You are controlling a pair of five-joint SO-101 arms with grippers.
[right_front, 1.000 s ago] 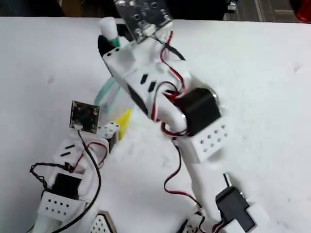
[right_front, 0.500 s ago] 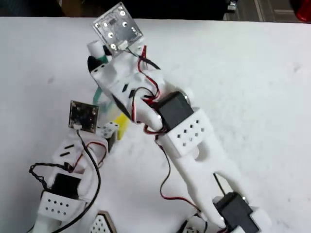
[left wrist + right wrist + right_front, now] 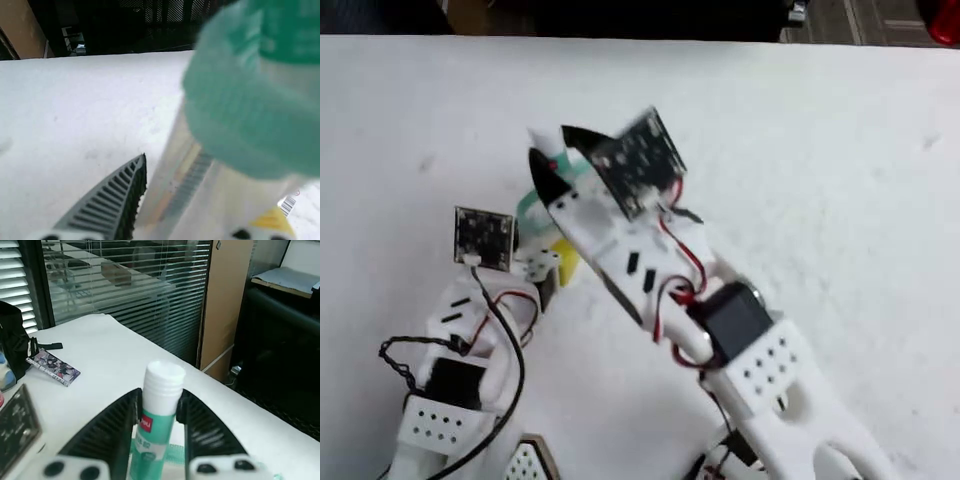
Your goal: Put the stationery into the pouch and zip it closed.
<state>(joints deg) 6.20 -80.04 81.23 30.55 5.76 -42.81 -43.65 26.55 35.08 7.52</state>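
Right claw [image 3: 159, 395] — clamped on the glue stick [image 3: 163, 377] — has drawn back from the bench's [image 3: 820, 150] far edge; left claw [image 3: 551, 269] grip: cannot tell.

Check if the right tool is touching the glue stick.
Touching: the right wrist view shows the right tool pinching the glue stick on both sides.

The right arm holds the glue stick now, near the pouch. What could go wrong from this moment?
1. The glue stick pokes out past the tips of the right gripper, cap first; hitting the edge of the pouch might push it askew.
2. In the high view the right arm covers most of the pouch, its opening hidden, so the stick may miss.
3. The left gripper sits close beside it; the arms might collide.
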